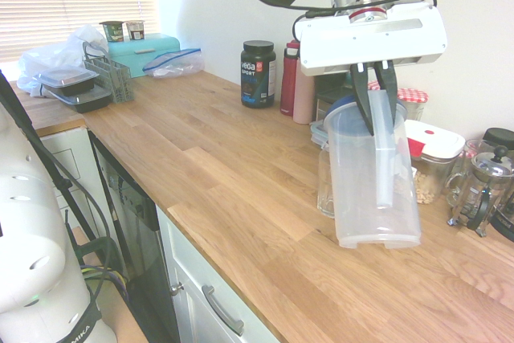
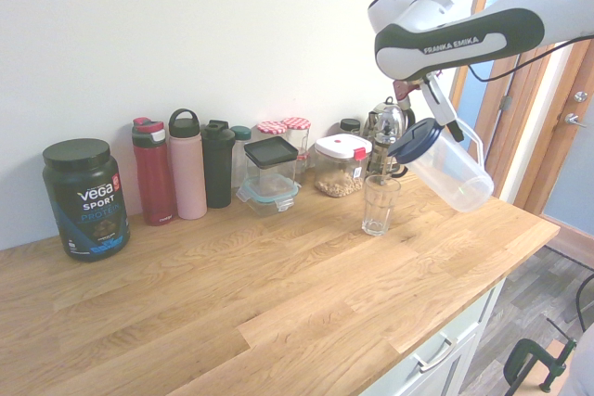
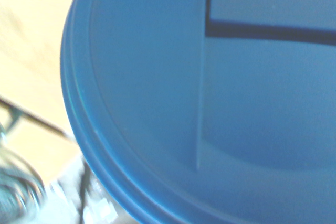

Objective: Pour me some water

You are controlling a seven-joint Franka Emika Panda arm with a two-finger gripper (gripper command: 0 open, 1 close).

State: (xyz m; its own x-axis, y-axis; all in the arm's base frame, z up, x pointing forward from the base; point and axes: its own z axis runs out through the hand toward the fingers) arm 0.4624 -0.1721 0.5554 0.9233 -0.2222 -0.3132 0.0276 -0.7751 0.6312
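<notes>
The gripper [image 2: 436, 110] is clamped on the handle of the clear pitcher [image 2: 449, 170], which hangs tilted, lid end just above the glass [image 2: 380, 204]; it looks empty, perhaps.

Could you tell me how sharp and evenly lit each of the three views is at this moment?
First exterior view: sharp, though the blinds are blown out by daylight. Second exterior view: evenly lit and crisp, the pitcher and glass clearly defined. Wrist view: heavily out of focus, filled by the pitcher's blue lid, with the counter washed out.
</notes>
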